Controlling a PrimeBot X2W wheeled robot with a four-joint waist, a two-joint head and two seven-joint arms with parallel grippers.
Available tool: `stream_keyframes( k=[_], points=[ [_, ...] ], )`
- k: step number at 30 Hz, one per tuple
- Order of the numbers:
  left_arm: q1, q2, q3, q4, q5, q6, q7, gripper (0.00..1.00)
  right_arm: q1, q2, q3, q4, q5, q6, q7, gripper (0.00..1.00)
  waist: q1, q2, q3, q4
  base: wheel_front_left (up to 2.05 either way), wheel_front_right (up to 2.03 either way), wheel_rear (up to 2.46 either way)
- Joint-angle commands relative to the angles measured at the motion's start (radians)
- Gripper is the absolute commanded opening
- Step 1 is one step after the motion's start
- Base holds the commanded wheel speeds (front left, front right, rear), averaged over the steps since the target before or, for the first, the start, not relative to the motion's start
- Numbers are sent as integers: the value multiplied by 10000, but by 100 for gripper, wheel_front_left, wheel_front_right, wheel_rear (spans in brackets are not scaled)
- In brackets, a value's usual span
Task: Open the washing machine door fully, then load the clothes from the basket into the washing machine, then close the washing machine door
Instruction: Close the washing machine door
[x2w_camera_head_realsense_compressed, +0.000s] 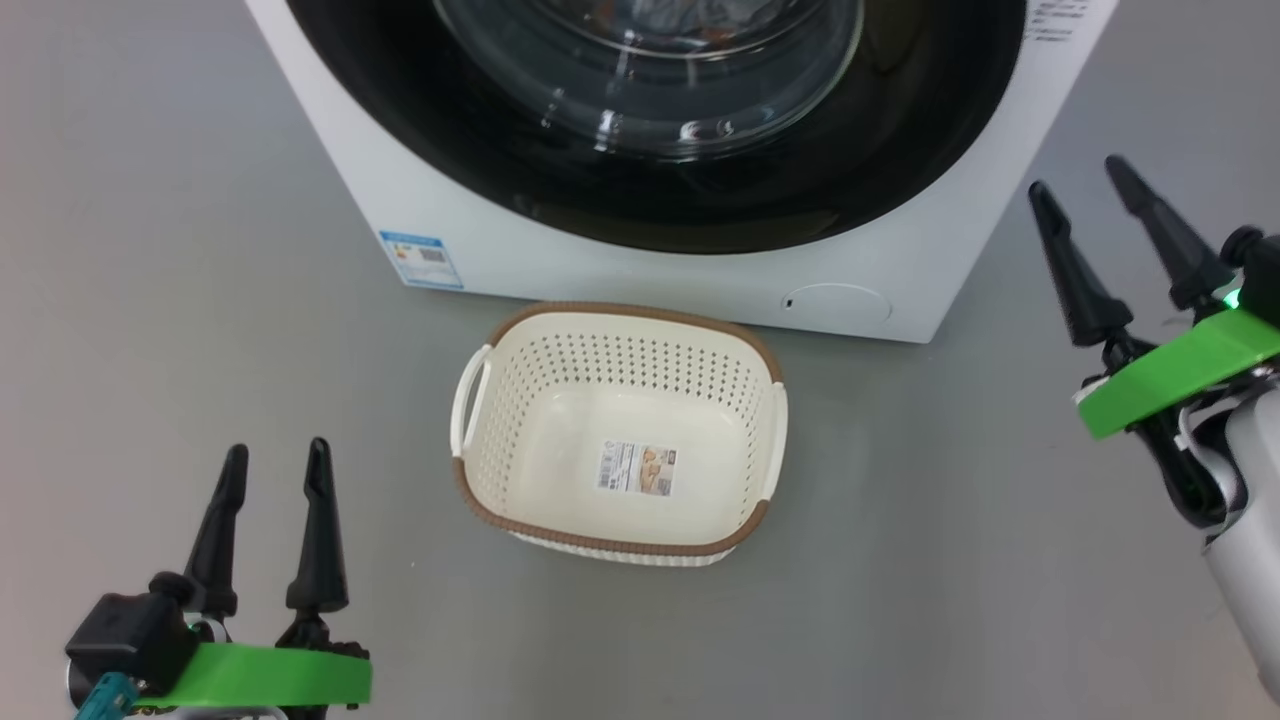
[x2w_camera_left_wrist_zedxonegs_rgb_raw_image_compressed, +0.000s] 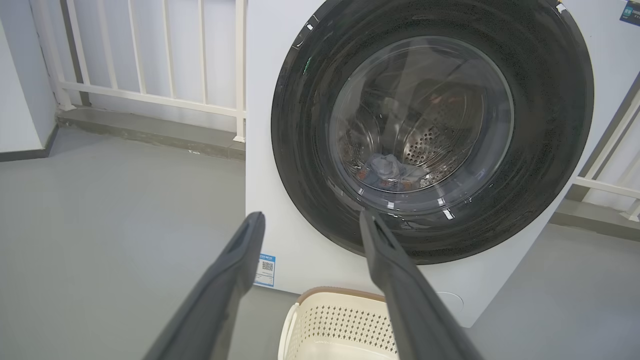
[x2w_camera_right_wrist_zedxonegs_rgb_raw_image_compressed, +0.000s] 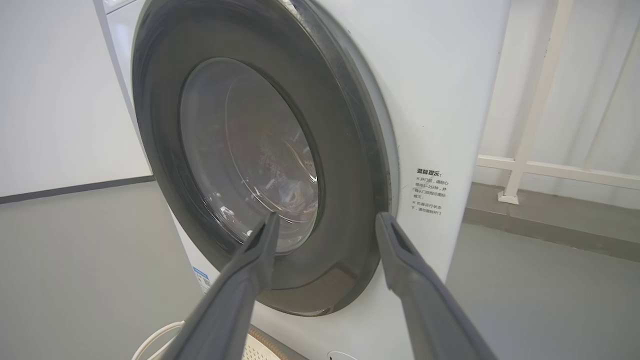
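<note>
The white washing machine stands ahead with its round black washing machine door lying flush against the front. Through the glass window the clothes lie in the steel drum as a small grey-blue heap. In front of the machine the cream basket with a brown rim sits on the floor, holding nothing but its label sticker. My left gripper hovers open at the lower left, apart from the basket. My right gripper is open at the right, beside the machine's corner; its fingers point at the door.
Grey floor surrounds the machine and basket. A white railing on a low kerb runs behind the machine at the left and also at its right side. A blue energy sticker and a round service flap mark the lower front.
</note>
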Motion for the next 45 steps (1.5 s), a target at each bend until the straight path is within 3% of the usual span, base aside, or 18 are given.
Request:
stream_keyframes(
  k=[1, 16, 26, 45],
  points=[
    [17, 194, 358, -154, 93, -74, -90, 100, 349, 42, -20, -307, -93, -27, -46, 100, 0, 0, -430, -434, 0, 0, 0],
    [358, 206, 356, -35, 41, -98, -90, 100, 2504, 813, -1020, -940, -265, -27, -46, 100, 0, 0, -1340, -1147, 0, 0, 0],
    [685, 607, 25, -285, -291, -100, -90, 100, 3611, 1083, -1503, -1341, -237, -27, -46, 100, 0, 0, -1540, -1686, 0, 0, 0],
    [866, 684, 123, -277, -157, -101, -90, 100, 4392, 1483, -2083, -1816, -729, -27, -46, 100, 0, 0, -1592, -2144, 0, 0, 0]
  ],
)
